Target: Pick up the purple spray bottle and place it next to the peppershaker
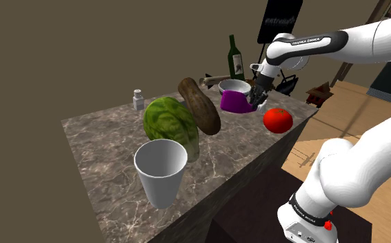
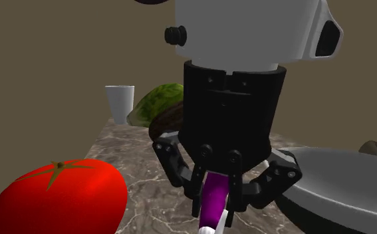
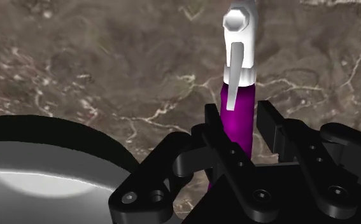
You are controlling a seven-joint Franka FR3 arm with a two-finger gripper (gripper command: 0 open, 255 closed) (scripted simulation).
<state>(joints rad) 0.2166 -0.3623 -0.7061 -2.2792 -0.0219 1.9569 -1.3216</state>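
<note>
The purple spray bottle (image 1: 232,103) with a white trigger head lies low over the marble counter (image 1: 111,148), just in front of a grey bowl (image 1: 234,85). My gripper (image 1: 257,99) comes down on it from above. In the wrist view the gripper (image 3: 239,109) is shut on the bottle's purple body (image 3: 238,127), with the white nozzle (image 3: 239,38) sticking out past the fingertips. The second exterior view shows the same clasp (image 2: 215,209) on the bottle (image 2: 213,193). The small pepper shaker (image 1: 138,99) stands at the counter's far edge, well away toward the shoulder view's left.
A red tomato (image 1: 278,119) sits close beside the gripper. A long brown vegetable (image 1: 199,105) and a lettuce head (image 1: 169,123) lie between bottle and shaker, and a white cup stands at the counter's near edge. A green wine bottle (image 1: 236,59) stands behind the bowl.
</note>
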